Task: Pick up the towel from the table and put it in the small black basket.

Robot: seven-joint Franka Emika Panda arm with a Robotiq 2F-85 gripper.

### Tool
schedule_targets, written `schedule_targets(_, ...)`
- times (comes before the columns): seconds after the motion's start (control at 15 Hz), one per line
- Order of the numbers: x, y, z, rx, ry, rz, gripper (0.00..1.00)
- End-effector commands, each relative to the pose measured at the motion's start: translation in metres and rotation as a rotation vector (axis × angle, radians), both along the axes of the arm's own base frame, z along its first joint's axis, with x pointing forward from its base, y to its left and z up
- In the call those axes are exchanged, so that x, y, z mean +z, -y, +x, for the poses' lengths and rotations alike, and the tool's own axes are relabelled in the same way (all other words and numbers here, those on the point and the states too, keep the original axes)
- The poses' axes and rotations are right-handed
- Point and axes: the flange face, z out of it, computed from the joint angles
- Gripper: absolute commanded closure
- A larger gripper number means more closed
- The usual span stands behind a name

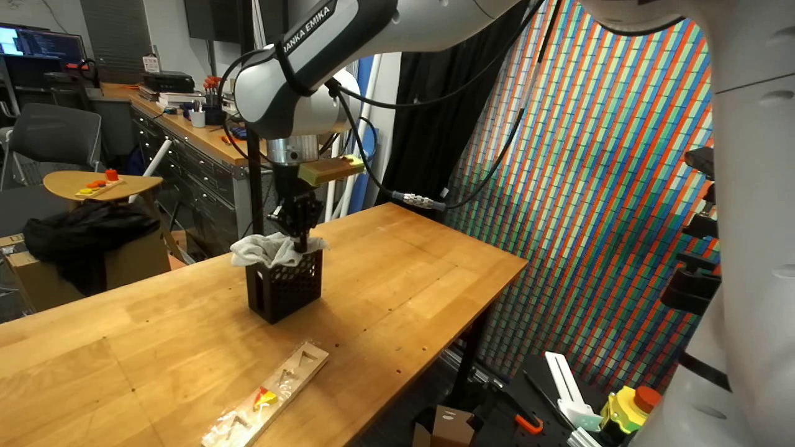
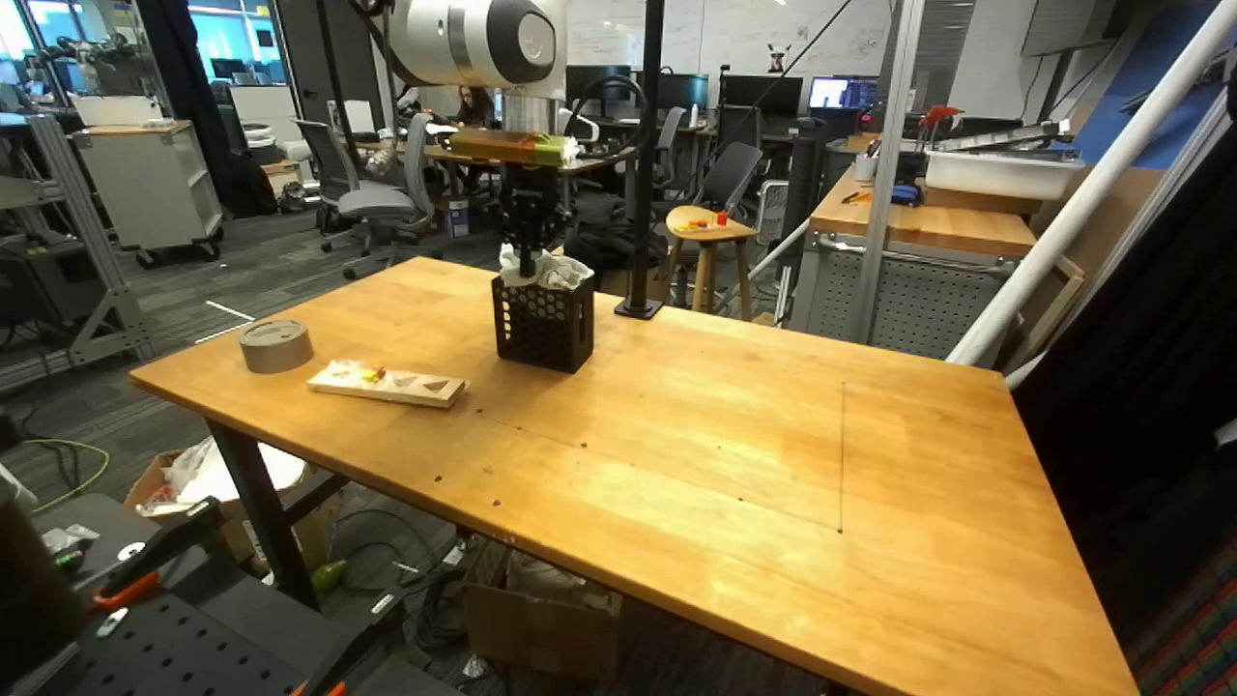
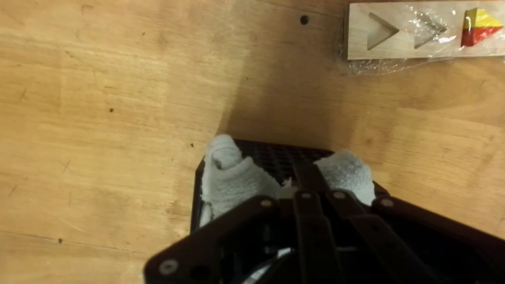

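Our gripper (image 1: 301, 243) has its fingers together among the folds of the towel (image 1: 264, 249), which bunches in the mouth of the small black basket (image 2: 565, 333) and spills over its rim. We should press straight down, clear of the walls, so the basket doesn't tip. We cannot tell whether a fold is pinched, or how deep the cloth reaches behind the mesh.

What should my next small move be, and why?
Probably ease the closed fingers slightly lower, tucking the towel further into the basket: the cloth bunches above the top in both exterior views and overhangs one side. Whether the fingers pinch it, I can't tell.
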Motion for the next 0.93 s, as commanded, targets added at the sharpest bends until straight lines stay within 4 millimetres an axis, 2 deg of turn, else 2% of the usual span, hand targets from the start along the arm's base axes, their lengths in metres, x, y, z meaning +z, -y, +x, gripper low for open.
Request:
schedule_targets(0.0, 0.002, 0.0, 0.028, 0.069, 0.01, 0.003, 0.99)
schedule_targets(0.47, -0.014, 0.001, 0.046, 0.113, 0.016, 0.034, 0.99)
schedule_targets(0.87, -0.05, -0.006, 0.052, 0.126, -0.025, 0.072, 0.99)
